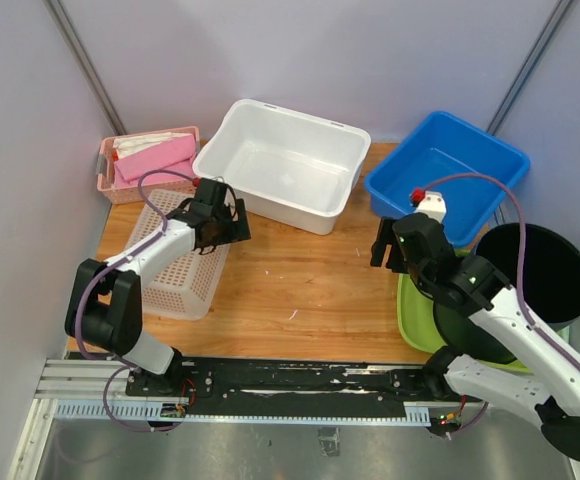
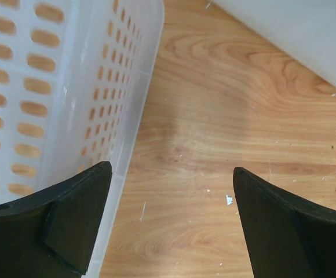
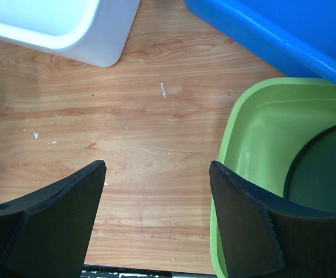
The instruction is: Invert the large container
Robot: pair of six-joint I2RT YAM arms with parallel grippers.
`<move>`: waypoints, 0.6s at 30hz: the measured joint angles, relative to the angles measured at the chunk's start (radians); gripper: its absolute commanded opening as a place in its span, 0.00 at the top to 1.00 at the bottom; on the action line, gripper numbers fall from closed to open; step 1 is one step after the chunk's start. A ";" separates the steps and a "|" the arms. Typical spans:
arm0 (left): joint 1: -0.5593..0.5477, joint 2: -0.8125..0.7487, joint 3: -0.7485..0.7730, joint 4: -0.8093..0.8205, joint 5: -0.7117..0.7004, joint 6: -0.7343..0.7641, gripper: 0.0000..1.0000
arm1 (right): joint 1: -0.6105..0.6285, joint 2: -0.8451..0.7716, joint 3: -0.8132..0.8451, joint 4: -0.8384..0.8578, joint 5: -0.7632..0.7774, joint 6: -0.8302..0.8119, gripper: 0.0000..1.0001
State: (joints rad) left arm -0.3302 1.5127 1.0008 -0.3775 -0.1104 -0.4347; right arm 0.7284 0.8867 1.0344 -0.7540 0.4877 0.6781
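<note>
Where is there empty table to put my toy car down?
The bare wood in the middle of the table: white slotted basket on its left, green tray on its right, large white tub behind. The back row is crowded, with the pink basket, tub and blue bin close together.

Three plain tubs: white tub (image 1: 280,205) at the middle of the far edge, blue tub (image 1: 470,150) at the far right corner, green tub (image 1: 415,325) on the right edge. Two slotted baskets: pink basket (image 1: 105,180) in the far left corner, white basket (image 1: 185,280) along the left edge. One black bucket (image 1: 560,275), also at the right edge. Packets (image 1: 155,158) inside the pink basket: pink and white, too bunched to count.
</note>
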 measured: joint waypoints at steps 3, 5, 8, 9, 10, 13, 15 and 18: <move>0.031 0.000 -0.025 -0.018 0.006 -0.008 0.09 | 0.000 0.043 0.001 0.036 -0.063 -0.058 0.26; 0.069 -0.001 -0.039 -0.027 0.004 -0.015 0.09 | 0.000 0.090 0.013 0.062 -0.127 -0.121 0.27; 0.140 -0.015 -0.060 -0.052 -0.014 -0.022 0.09 | 0.000 0.198 0.077 0.108 -0.246 -0.255 0.26; 0.156 -0.023 -0.065 -0.060 -0.017 -0.022 0.09 | 0.000 0.238 0.104 0.129 -0.286 -0.301 0.26; 0.174 -0.035 -0.069 -0.070 -0.019 -0.023 0.09 | 0.000 0.274 0.129 0.148 -0.319 -0.346 0.26; 0.222 -0.079 -0.075 -0.081 -0.020 -0.023 0.08 | 0.000 0.387 0.206 0.213 -0.420 -0.489 0.24; 0.248 -0.098 -0.076 -0.081 -0.016 -0.022 0.08 | 0.002 0.464 0.256 0.241 -0.460 -0.565 0.23; 0.284 -0.104 -0.076 -0.082 -0.008 -0.021 0.08 | 0.002 0.609 0.365 0.267 -0.492 -0.671 0.22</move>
State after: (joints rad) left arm -0.0460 1.4086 0.9253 -0.4591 -0.1188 -0.4553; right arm 0.7303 1.4956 1.3994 -0.4873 -0.0044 0.0067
